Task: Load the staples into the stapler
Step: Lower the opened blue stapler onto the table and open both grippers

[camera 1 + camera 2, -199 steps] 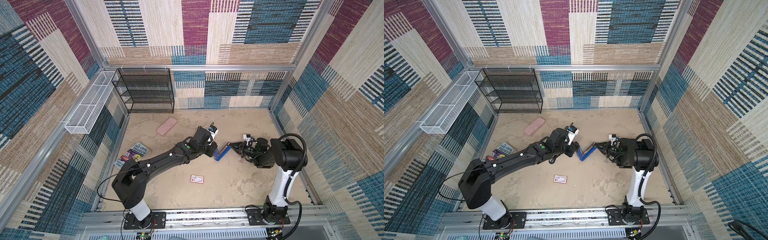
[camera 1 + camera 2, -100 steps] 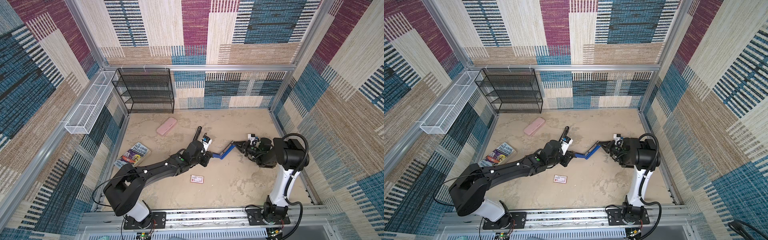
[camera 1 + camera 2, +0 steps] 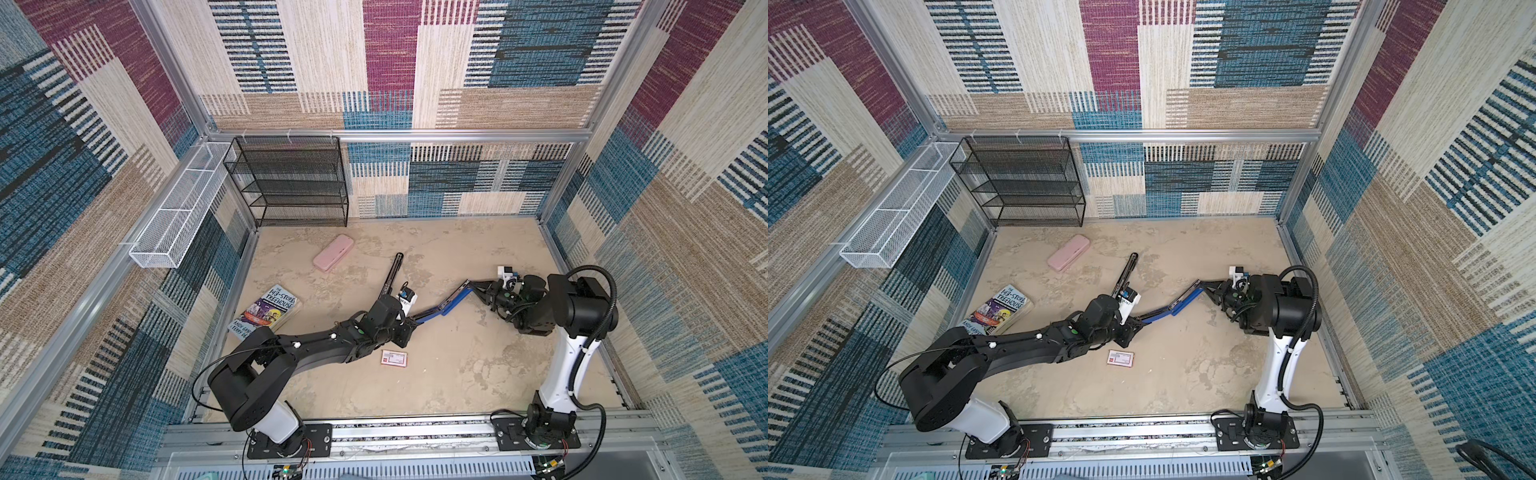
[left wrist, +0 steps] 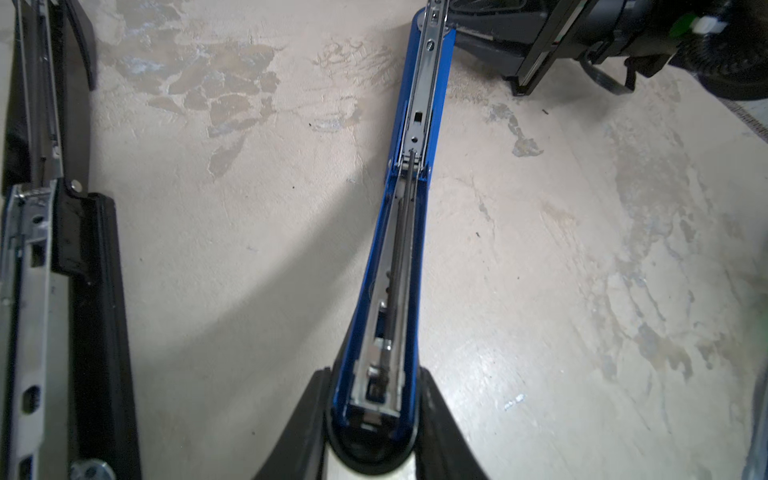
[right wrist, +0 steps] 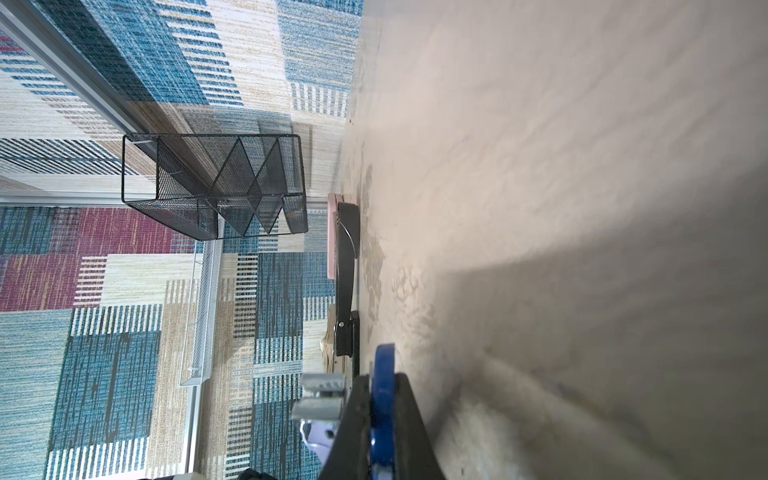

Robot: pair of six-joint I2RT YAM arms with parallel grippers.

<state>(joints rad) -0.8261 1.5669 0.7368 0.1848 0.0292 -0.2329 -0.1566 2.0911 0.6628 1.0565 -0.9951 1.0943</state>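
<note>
Stapler (image 3: 455, 299) is being held open, left hand (image 4: 376, 399) and right hand (image 5: 382, 399) gripping its ends; staples box (image 3: 394, 358) is lying untouched nearby

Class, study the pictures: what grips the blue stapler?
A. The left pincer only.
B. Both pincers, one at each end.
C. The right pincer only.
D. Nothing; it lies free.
B: the left pincer clamps one end of the blue stapler and the right pincer the other.
</note>
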